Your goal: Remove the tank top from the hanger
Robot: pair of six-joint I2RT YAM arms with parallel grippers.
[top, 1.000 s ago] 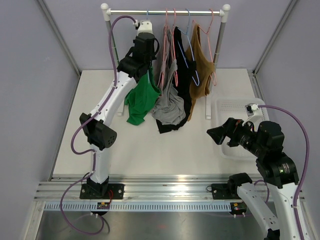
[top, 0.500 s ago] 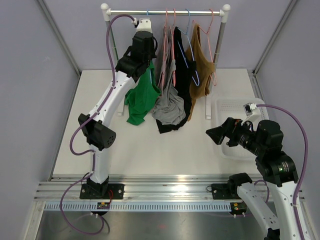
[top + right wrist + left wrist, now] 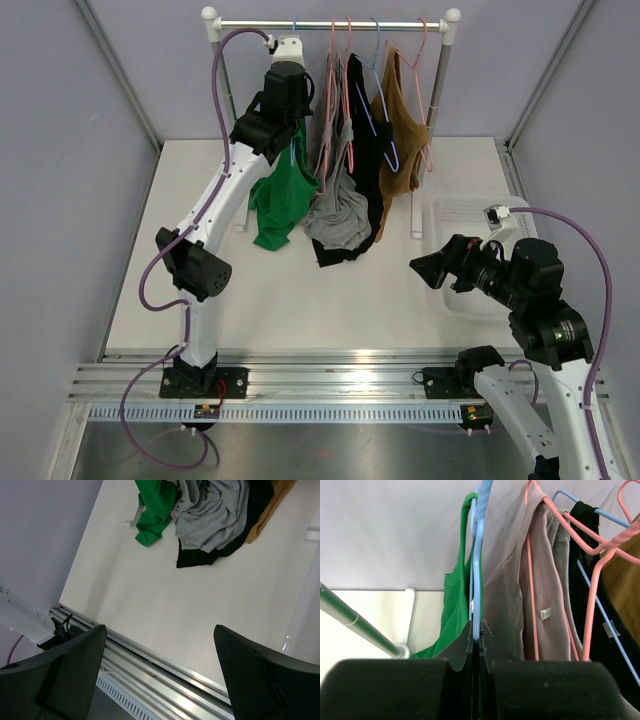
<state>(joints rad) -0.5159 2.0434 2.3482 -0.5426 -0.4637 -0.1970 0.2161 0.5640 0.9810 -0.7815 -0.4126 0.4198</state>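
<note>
The green tank top (image 3: pixel 283 200) hangs on a light blue hanger (image 3: pixel 478 555), leftmost of the clothes on the rail (image 3: pixel 330 22). My left gripper (image 3: pixel 476 630) is up at the rail and shut on that hanger's thin blue wire, with the green cloth (image 3: pixel 451 615) just left of the jaws. In the top view the left gripper (image 3: pixel 292 118) sits above the tank top's body. My right gripper (image 3: pixel 428 268) hovers open over the right side of the table, nothing between its fingers (image 3: pixel 75 665); the tank top's hem (image 3: pixel 152 510) shows far off.
A pink-grey top (image 3: pixel 540 595), a grey top (image 3: pixel 338 215), a black one (image 3: pixel 362 130) and a brown one (image 3: pixel 402 130) hang on pink and blue hangers close to the right. A white tray (image 3: pixel 470 215) lies at the right. The rack post (image 3: pixel 350 620) stands to the left.
My left gripper's jaws have closed onto the blue hanger wire after shifting slightly up toward the rail. The right arm has hardly moved.
</note>
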